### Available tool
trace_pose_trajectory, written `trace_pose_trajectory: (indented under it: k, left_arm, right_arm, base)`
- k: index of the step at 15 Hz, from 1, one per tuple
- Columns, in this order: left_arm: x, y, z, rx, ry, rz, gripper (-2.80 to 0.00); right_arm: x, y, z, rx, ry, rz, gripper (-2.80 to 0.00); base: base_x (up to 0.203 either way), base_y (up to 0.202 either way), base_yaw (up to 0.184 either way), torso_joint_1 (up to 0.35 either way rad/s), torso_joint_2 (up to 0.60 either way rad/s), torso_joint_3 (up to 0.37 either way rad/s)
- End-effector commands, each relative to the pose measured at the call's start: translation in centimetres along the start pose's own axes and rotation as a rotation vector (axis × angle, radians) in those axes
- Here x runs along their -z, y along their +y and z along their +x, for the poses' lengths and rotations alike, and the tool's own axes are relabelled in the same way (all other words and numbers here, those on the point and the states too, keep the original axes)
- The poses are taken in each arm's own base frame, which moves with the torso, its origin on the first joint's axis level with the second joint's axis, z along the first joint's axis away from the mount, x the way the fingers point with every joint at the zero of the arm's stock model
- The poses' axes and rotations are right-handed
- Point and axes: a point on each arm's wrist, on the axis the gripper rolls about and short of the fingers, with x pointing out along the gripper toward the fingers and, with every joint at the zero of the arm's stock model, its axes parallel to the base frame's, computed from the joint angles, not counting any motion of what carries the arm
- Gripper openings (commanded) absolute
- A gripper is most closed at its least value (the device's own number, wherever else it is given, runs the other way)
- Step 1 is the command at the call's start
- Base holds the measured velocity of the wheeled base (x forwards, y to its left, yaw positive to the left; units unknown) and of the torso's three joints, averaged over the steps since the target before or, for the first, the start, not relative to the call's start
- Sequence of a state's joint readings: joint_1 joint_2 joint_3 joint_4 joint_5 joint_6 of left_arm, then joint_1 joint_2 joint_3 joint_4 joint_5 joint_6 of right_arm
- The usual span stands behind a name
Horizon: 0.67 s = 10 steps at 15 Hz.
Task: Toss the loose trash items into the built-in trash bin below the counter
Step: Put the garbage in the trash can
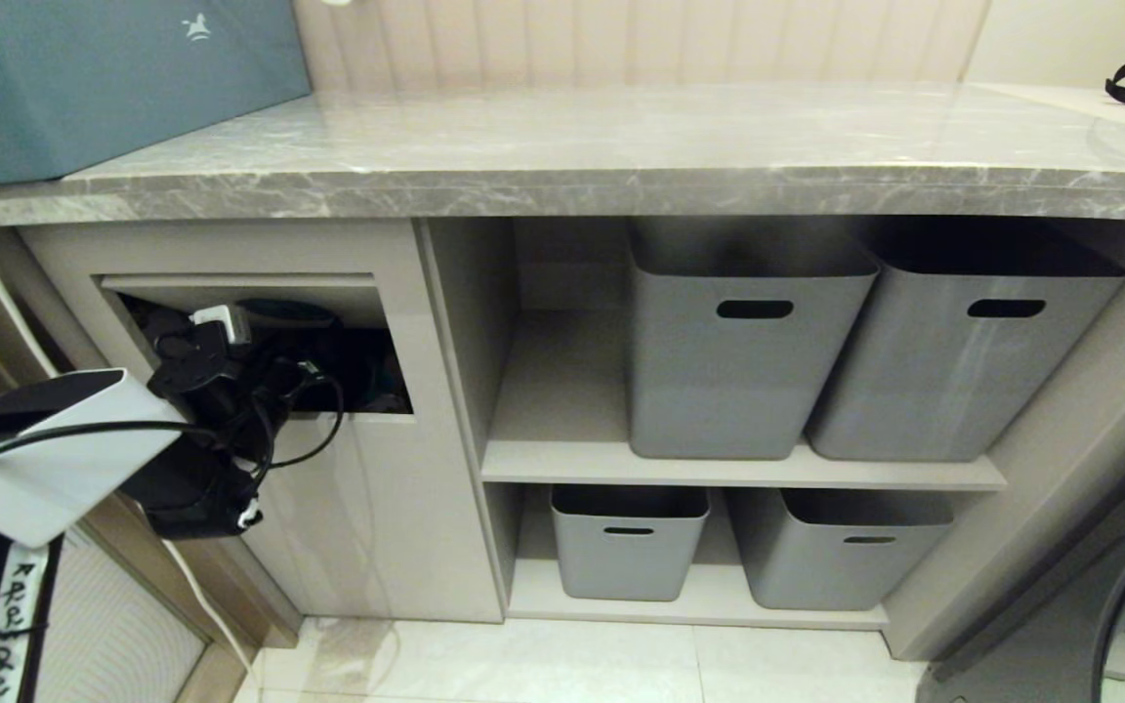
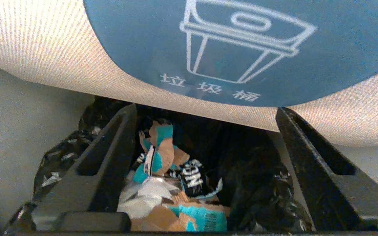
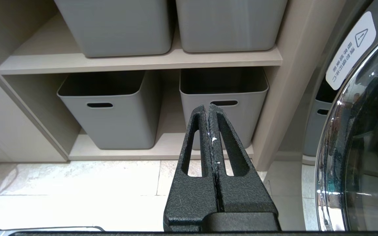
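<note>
Left claw (image 2: 205,147): reached into the opening of the built-in trash bin (image 1: 367,488), under the left end of the bench (image 1: 621,146). Fingers (image 2: 110,157) are set wide apart; nothing is gripped between them. The bin's tilting flap (image 2: 44,59), with its blue oval bin icon (image 2: 241,49), is pushed inward and lies against the top of the claw.

Loose trash items (image 2: 157,147): teal-and-tan strips are seen in the left wrist view lying inside the bin, on a heap of torn card, white paper and a dark printed wrapper, within a black liner bag (image 2: 61,157). They lie beyond the fingers and apart from them. Which scraps are the two thrown strips cannot be told for certain.

Right claw (image 3: 210,124): held low over the pale tiled floor (image 3: 77,190), facing the lower shelf; fingers are pressed together, with nothing between them.

Grey baskets (image 1: 748,342): four are counted, two on the upper shelf and two smaller ones (image 1: 626,537) on the lower shelf, to the right of the bin.

Machine with round glass door (image 3: 356,147): stands at the far right.

Large teal box (image 1: 113,78): stands on the bench's left end, above the bin.
</note>
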<state>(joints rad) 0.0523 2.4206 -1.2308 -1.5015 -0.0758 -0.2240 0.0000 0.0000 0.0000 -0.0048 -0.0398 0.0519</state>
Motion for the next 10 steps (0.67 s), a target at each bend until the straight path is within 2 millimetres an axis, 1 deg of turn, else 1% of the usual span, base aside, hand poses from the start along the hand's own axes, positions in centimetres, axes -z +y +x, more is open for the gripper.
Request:
trace_pose_trajectory:
  k: [1, 6, 8, 10]
  left_arm:
    - [-0.52, -0.03, 0.14, -0.001, -0.024, 0.001, 0.0]
    - [-0.64, -0.14, 0.04, 0.0, -0.021, -0.003, 0.0]
    - [-0.11, -0.07, -0.46, -0.003, 0.008, -0.008, 0.0]
    - [0.01, -0.21, -0.56, 0.005, 0.016, -0.01, 0.0]
  right_arm:
    - [0.04, 0.0, 0.01, 0.0, 0.002, 0.0, -2.8]
    - [0.03, 0.0, 0.01, 0.0, 0.0, 0.0, -2.8]
    - [0.03, 0.0, 0.01, 0.0, 0.0, 0.0, -2.8]
    - [0.04, 0.0, 0.01, 0.0, 0.002, 0.0, -2.8]
  base:
    - [0.0, 0.0, 0.0, 0.0, 0.0, 0.0]
    - [0.0, 0.0, 0.0, 0.0, 0.0, 0.0]
    - [0.0, 0.0, 0.0, 0.0, 0.0, 0.0]
    - [0.0, 0.0, 0.0, 0.0, 0.0, 0.0]
